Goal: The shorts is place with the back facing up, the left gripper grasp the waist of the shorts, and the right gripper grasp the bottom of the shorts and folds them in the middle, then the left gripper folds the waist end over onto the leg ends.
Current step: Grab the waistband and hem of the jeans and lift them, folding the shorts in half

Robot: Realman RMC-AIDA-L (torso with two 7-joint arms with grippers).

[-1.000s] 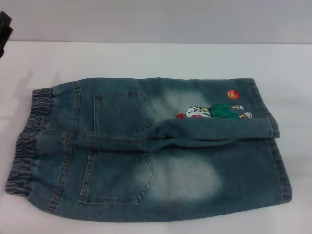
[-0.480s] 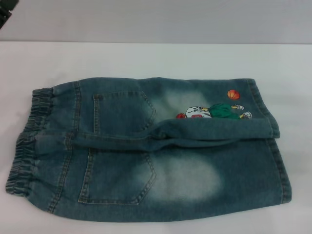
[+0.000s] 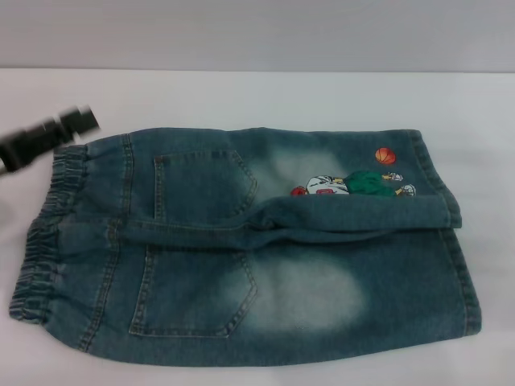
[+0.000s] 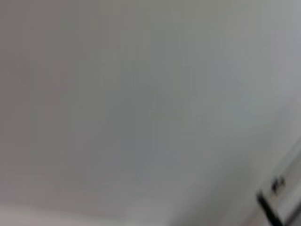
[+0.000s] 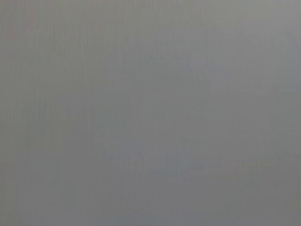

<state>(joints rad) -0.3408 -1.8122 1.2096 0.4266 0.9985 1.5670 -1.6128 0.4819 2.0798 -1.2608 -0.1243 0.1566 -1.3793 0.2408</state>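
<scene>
One pair of shorts (image 3: 249,245), two back pockets up, one blurred left tool (image 3: 76,121) by waist (image 3: 44,241), grip unclear

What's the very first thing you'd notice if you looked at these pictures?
Faded blue denim shorts fill most of the white table, back pockets up, ruffled waist on the robot's left. A cartoon figure and an orange basketball brighten the far leg. The left gripper shows blurred by the waist's far corner.

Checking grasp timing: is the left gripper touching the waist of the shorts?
Cannot tell. In the head view the left gripper is motion-blurred just beside the waist; neither contact nor gap shows plainly.
</scene>
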